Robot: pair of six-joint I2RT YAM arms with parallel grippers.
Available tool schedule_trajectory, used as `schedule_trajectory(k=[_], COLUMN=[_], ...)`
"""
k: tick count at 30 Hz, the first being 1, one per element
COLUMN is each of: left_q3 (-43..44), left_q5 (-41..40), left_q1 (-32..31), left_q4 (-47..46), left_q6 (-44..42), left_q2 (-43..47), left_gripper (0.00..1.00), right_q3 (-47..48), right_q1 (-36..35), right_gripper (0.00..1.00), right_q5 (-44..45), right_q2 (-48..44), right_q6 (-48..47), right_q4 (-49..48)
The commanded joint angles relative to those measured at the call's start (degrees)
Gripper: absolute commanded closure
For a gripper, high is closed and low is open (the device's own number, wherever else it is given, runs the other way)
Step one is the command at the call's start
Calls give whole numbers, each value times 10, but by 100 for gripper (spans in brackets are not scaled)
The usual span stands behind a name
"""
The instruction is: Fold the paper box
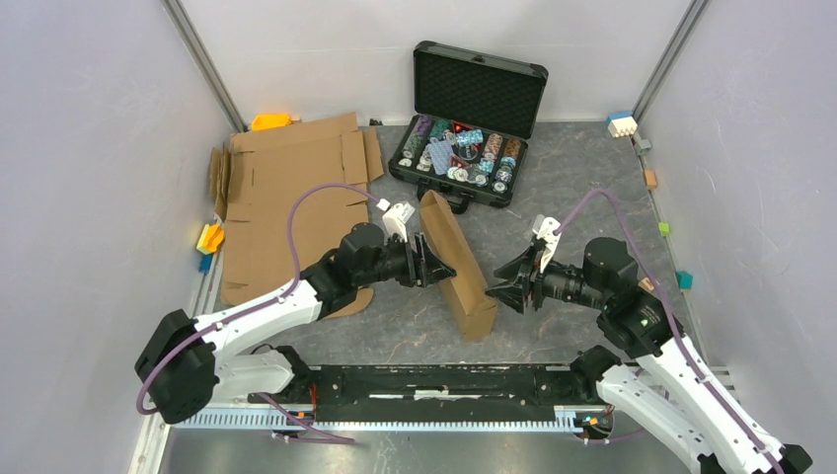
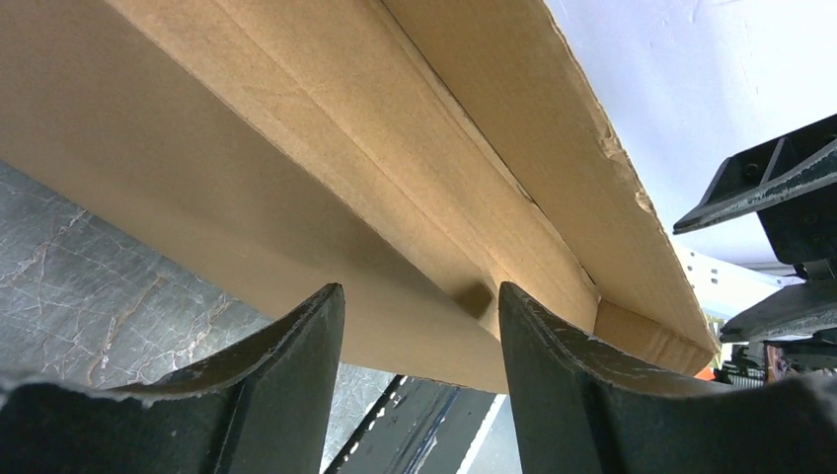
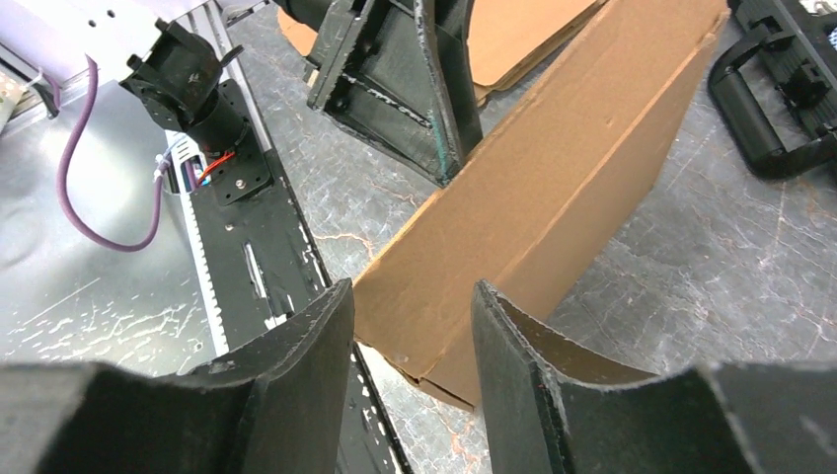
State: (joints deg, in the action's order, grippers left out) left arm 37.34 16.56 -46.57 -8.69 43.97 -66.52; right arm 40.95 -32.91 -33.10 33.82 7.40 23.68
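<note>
The paper box (image 1: 457,262) is a long brown cardboard box folded flat-sided, standing on its long edge in the middle of the table, running from the black case toward the near edge. It fills the left wrist view (image 2: 296,148) and shows in the right wrist view (image 3: 553,188). My left gripper (image 1: 440,268) is open, its fingertips (image 3: 449,168) against the box's left face; in its own view the gripper (image 2: 419,296) frames the box's lower edge. My right gripper (image 1: 500,286) is open and empty just right of the box's near end, with that corner between its fingers in its own view (image 3: 410,291).
A black hard case (image 1: 479,89) with coloured chips stands open behind the box. Flat cardboard sheets (image 1: 286,197) lie at the left. Small coloured blocks (image 1: 208,239) sit along the side walls. The arms' base rail (image 1: 444,385) runs along the near edge.
</note>
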Motion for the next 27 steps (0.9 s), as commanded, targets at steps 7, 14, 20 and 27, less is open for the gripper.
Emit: schedule_trajectory(k=[7,14,20,27], left_q3=[27,34,39,37], left_q5=[-20,-24,-22,-28], left_q1=[2,2,2,2], left_q4=[6,19,20,24], left_q6=[7,2,1,-1], left_q2=[2,0,-13,-11], left_gripper=[36,37,37,38], right_q3=[-3,-19,-20,-21], right_q1=[-55,-128,-145,-148], right_gripper=[51,65,71,71], right_q5=[24,75,111,144], right_q2=[18,56,72,94], right_q6=[13,9,-6,-36], right_q4=[-24,-31,-8,45])
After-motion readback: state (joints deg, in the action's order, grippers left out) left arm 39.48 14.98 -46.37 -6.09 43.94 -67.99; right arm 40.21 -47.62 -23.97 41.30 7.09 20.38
